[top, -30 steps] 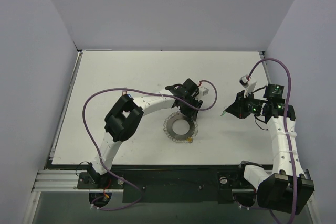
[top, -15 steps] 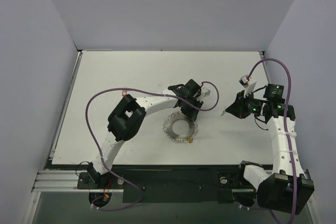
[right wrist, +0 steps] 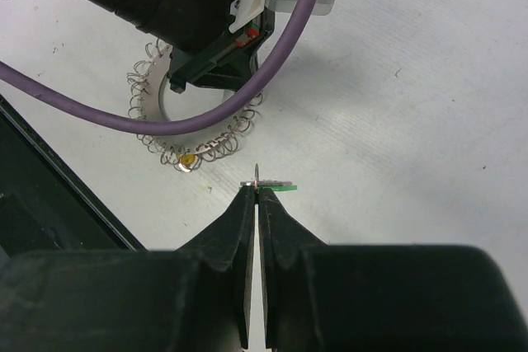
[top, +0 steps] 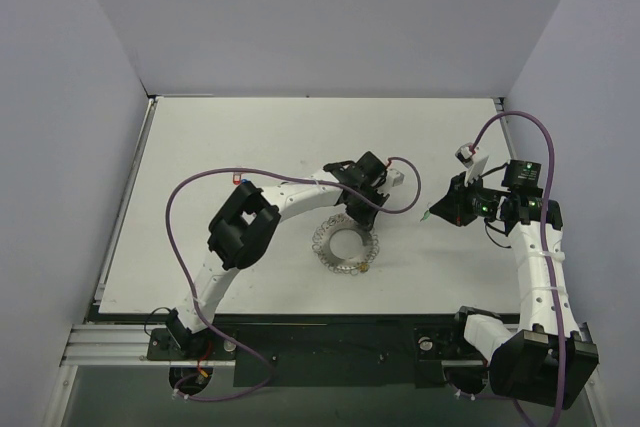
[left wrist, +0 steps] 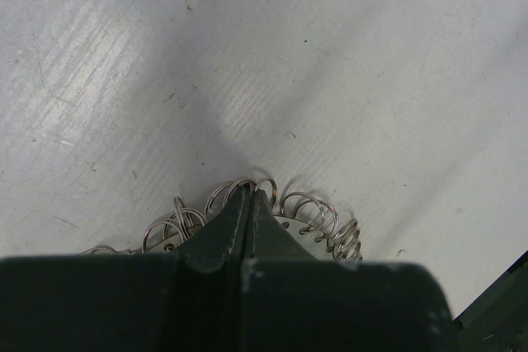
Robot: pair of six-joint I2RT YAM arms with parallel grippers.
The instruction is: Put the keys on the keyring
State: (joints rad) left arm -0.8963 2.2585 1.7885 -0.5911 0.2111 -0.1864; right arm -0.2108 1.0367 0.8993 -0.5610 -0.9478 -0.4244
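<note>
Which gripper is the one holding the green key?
The right gripper: the green key is pinched at its tips, apart from the keyring. The left gripper is closed on the keyring's looped edge instead.

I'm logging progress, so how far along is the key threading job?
Done: only a yellow tag shows on the keyring. In hand: the left gripper pinches the keyring's edge loops; the right gripper holds a green-headed key, clear of it. Left: threading that key on.

Silvery keyring [top: 345, 265] with yellow tag [right wrist: 188, 159]; green-headed key [right wrist: 279, 189]; purple cable [right wrist: 169, 128]; white table [top: 250, 137]
</note>
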